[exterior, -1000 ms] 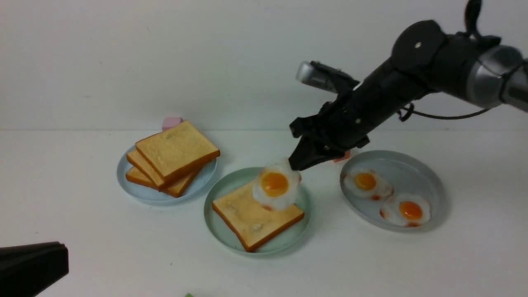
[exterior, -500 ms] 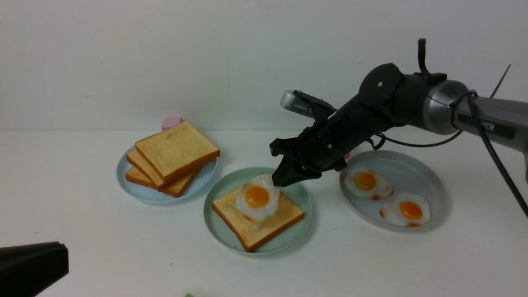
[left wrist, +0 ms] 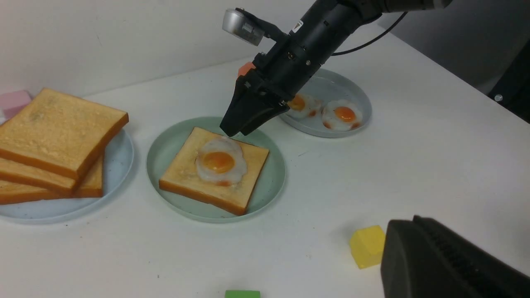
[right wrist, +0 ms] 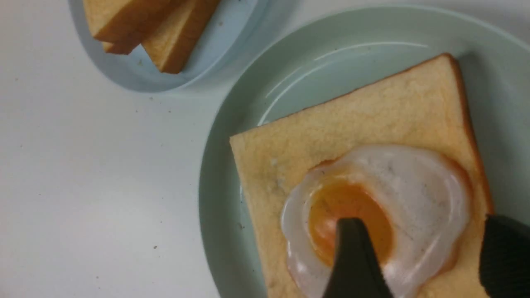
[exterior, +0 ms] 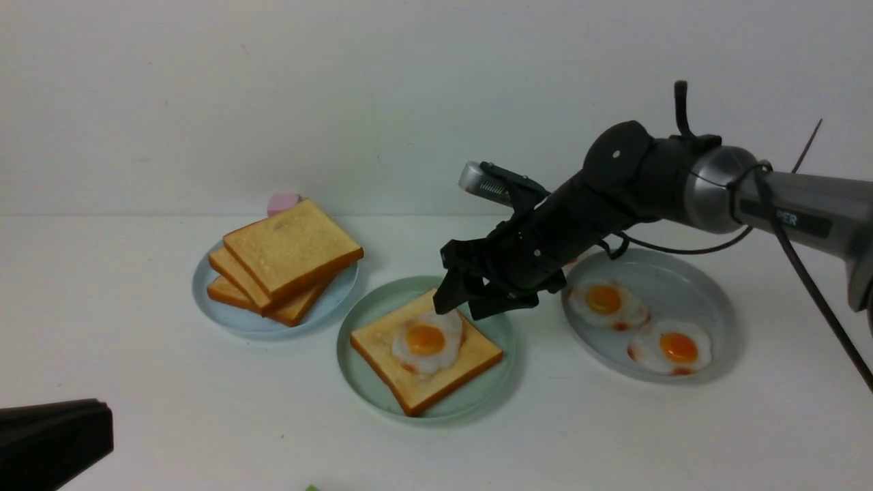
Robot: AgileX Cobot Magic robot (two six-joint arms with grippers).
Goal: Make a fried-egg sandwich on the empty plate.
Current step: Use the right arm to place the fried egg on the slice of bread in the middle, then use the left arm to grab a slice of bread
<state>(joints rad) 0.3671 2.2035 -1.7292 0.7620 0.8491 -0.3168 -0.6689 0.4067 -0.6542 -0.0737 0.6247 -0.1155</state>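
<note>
The mint-green plate point(exterior: 372, 303) sits at the middle of the table and holds one toast slice point(exterior: 416, 382). A fried egg point(exterior: 426, 339) with an orange yolk lies flat on that slice. My right gripper point(exterior: 468, 308) hangs just above the egg's far edge, open, with nothing between its fingers. In the right wrist view its fingertips point(right wrist: 352, 248) straddle the egg point(right wrist: 414, 198) without pinching it. My left gripper point(left wrist: 408, 223) is well above the table at the near left, shut and empty, far from the plate point(left wrist: 165, 145).
A pale blue plate point(exterior: 225, 320) at the left carries a stack of toast slices point(exterior: 290, 256). A grey plate point(exterior: 675, 279) at the right holds two fried eggs point(exterior: 672, 348). Small blocks lie about: yellow point(left wrist: 366, 246), green point(left wrist: 242, 294), pink point(exterior: 283, 202), orange point(left wrist: 246, 68).
My right gripper came down and to the left with the egg, then opened. The egg left the jaws and now lies flat on the toast. The left arm stayed still.
</note>
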